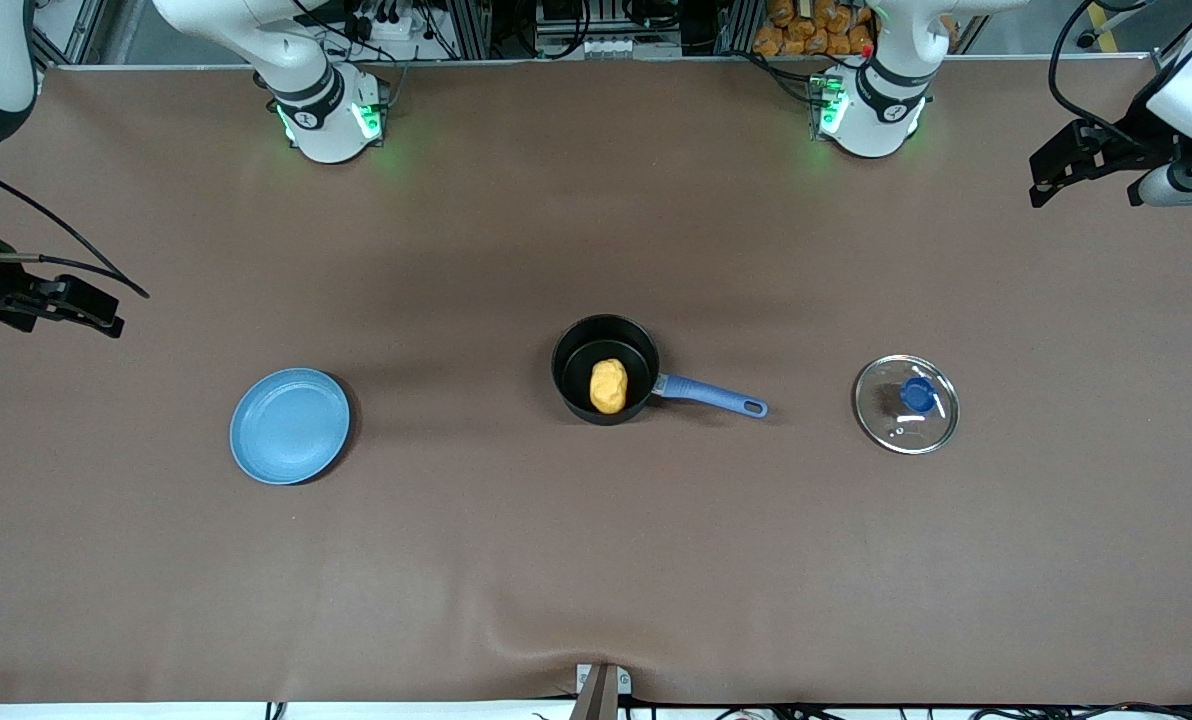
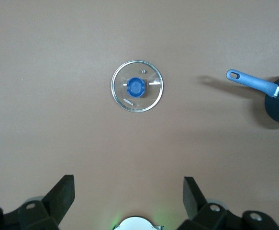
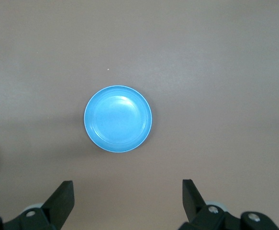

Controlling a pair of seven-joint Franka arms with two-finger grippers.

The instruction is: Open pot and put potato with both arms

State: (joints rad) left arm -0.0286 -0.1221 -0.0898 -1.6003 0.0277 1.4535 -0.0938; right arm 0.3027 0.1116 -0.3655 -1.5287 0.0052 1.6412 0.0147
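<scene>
Looks pretty much done, judging by the layout. Pot sitting open mid-table, blue handle pointing toward the left arm's end, with the potato already lying inside on the black bottom. Glass lid parked flat on the table, knob up, well apart from the pot toward the left arm's end. Light-blue plate bare, off toward the right arm's end. Left gripper hanging high over the table above the lid, fingers spread wide, holding nothing. Right gripper same deal over the plate: fingers wide apart, empty. Nothing obvious left to do, unless the lid is meant to go back on, which the task doesn't ask for.
</scene>
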